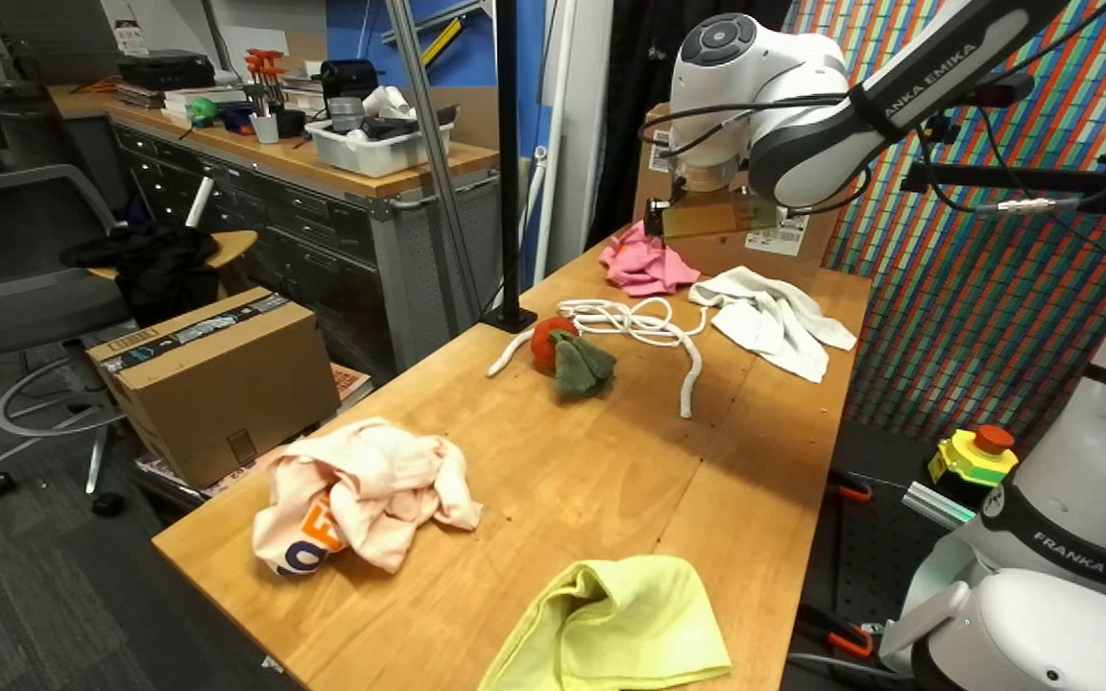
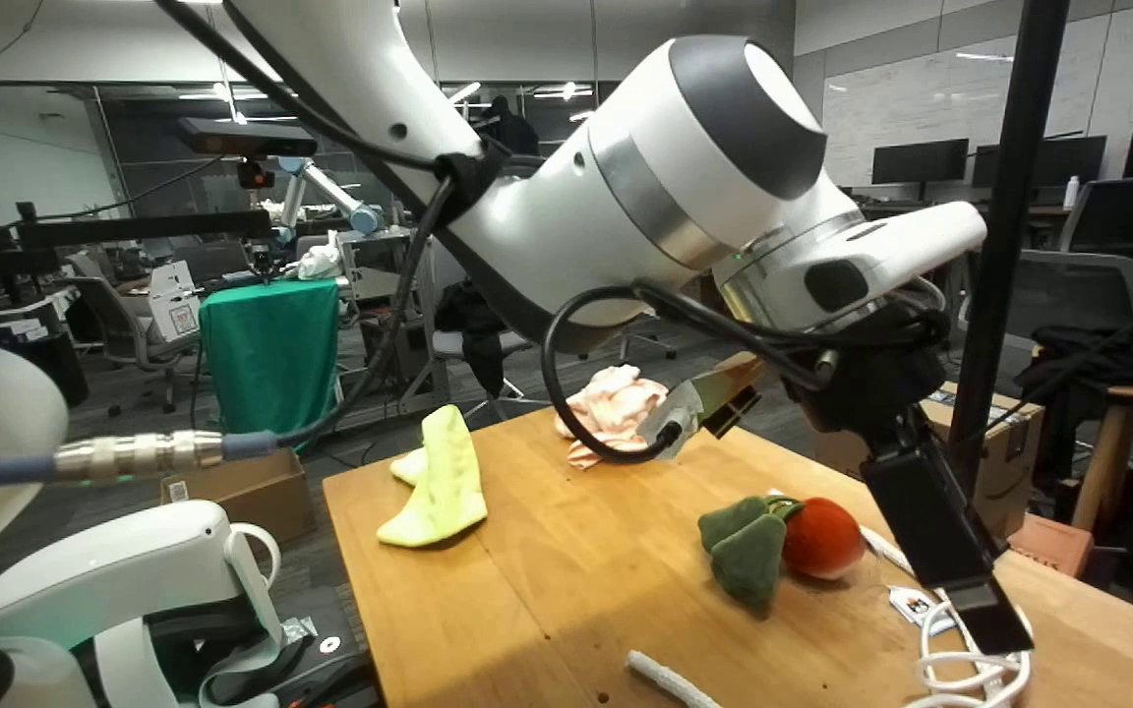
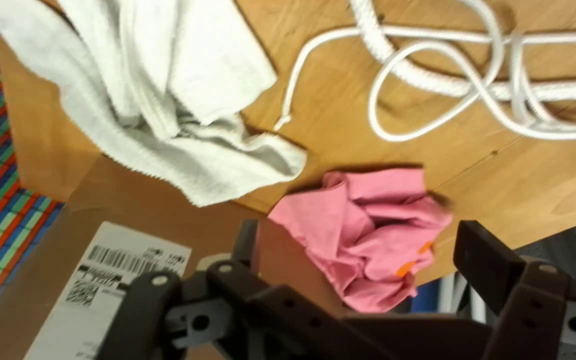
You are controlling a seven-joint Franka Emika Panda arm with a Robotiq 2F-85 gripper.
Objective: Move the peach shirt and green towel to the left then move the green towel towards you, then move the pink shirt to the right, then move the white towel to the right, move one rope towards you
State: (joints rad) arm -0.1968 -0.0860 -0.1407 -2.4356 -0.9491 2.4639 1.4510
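In an exterior view, the green towel (image 1: 649,624) is lying by the table's (image 1: 553,470) near robot-side corner, the peach shirt (image 1: 390,480) by the opposite near one. Farther, the white rope (image 1: 695,367) is looping between the long edges, the white towel (image 1: 779,326) resting near the robot-side one. The pink shirt (image 1: 644,266) is lying at the far edge, the gripper (image 3: 359,245) hanging above, jaws spread wide.

Peach shirt (image 1: 371,489), orange-navy lettering (image 1: 319,525); pink shirt (image 3: 360,239); lime towel (image 1: 644,619); white rope (image 3: 458,87).

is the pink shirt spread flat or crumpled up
Crumpled: the wrist view shows the pink shirt bunched in creased, overlapping folds.
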